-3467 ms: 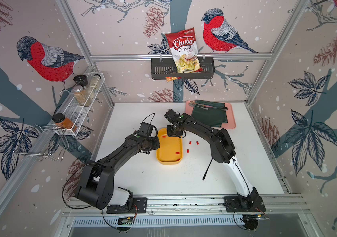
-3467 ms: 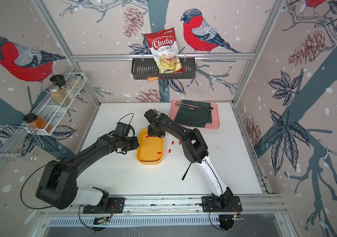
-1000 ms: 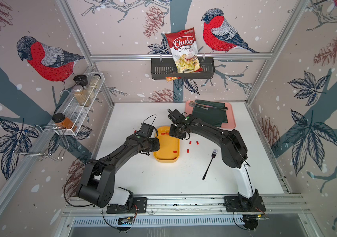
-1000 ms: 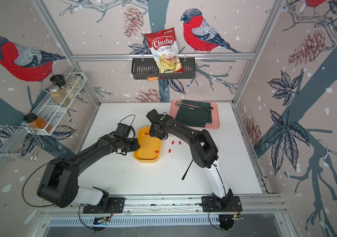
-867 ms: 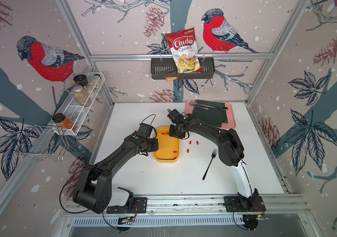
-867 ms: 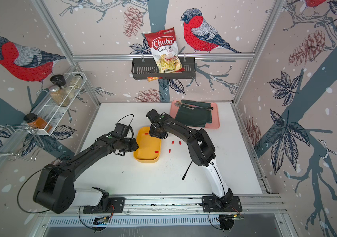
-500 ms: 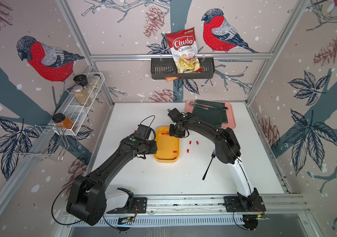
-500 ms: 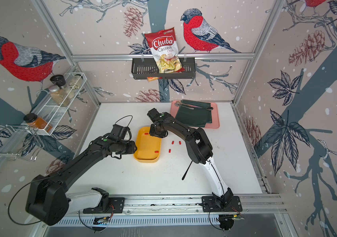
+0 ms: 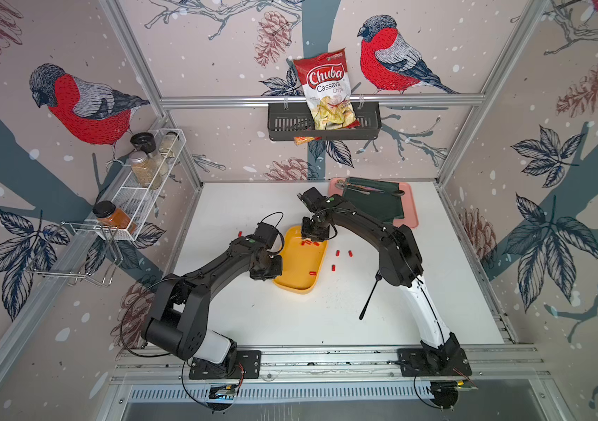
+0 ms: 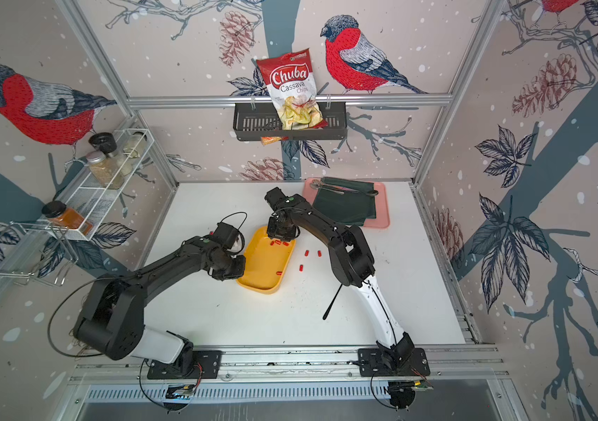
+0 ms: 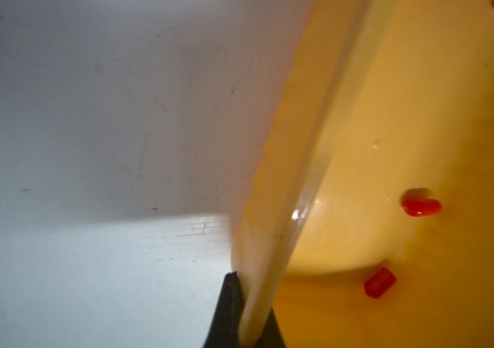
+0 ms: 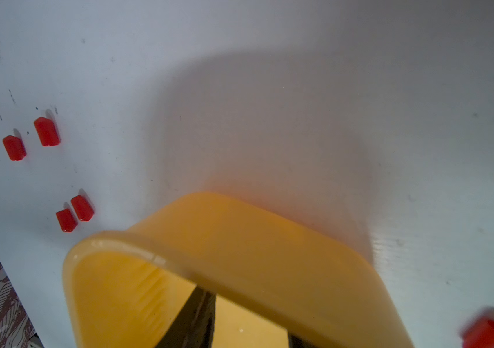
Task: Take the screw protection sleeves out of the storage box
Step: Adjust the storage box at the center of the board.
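The yellow storage box [image 9: 297, 262] [image 10: 264, 262] lies mid-table. My left gripper [image 9: 270, 269] [image 11: 250, 296] is shut on its left rim [image 11: 330, 120], one black finger on each side of the wall. My right gripper [image 9: 313, 237] [image 12: 244, 319] stands open in the box's far end [image 12: 239, 241], where the yellow wall hides its fingertips. A few red screw protection sleeves [image 9: 306, 242] [image 11: 420, 207] lie inside the box. Several more sleeves [image 9: 337, 252] [image 12: 47, 132] lie on the table to its right. Four sleeves lie on the table to its left.
A black fork [image 9: 370, 295] lies on the table right of the box, near my right arm. A pink tray [image 9: 408, 218] with dark green cloth and cutlery sits at the back right. A spice rack [image 9: 144, 189] hangs on the left wall and a chip basket [image 9: 323, 125] on the back wall.
My left gripper has opened, moved slightly toward me and closed on the box's left rim, and its elbow has swung back inward. The right gripper stays at the box's far end.
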Available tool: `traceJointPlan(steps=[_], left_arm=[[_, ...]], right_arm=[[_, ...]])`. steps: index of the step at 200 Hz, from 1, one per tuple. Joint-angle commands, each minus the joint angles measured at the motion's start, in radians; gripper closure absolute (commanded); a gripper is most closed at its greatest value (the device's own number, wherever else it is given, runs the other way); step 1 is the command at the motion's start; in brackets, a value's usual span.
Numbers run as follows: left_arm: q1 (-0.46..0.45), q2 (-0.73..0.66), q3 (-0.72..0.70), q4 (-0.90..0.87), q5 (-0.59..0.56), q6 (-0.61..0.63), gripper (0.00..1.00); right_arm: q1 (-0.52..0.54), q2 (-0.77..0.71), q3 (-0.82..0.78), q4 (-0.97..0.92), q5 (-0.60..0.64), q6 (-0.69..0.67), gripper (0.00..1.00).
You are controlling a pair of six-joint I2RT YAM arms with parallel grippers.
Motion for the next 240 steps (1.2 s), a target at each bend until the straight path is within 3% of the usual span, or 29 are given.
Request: traceJointPlan(steps=[1, 33, 54, 143, 168, 208, 240], left_arm=[[0.017, 0.008, 0.069, -0.166, 0.066, 0.088, 1.00], [0.019, -0.003, 0.197, -0.329, 0.067, 0.113, 1.00], [0.018, -0.023, 0.140, -0.311, 0.117, 0.082, 1.00], [0.017, -0.059, 0.228, -0.302, 0.160, 0.010, 0.96], [0.016, -0.109, 0.147, -0.247, 0.114, -0.010, 0.96], [0.013, -0.244, -0.099, -0.053, 0.061, -0.151, 0.95], [0.014, -0.295, -0.175, 0.018, 0.013, -0.243, 0.94]], right_arm=[[-0.036, 0.053, 0.066, -0.075, -0.029, -0.017, 0.57], [-0.076, 0.107, 0.152, -0.118, -0.058, -0.021, 0.57], [-0.090, 0.105, 0.145, -0.109, -0.077, -0.029, 0.57], [-0.101, 0.128, 0.106, -0.077, -0.134, -0.038, 0.56], [-0.092, 0.113, 0.105, -0.072, -0.117, -0.045, 0.56], [-0.055, 0.060, 0.102, -0.027, -0.028, -0.058, 0.54], [-0.027, 0.030, 0.103, -0.009, 0.016, -0.073, 0.53]])
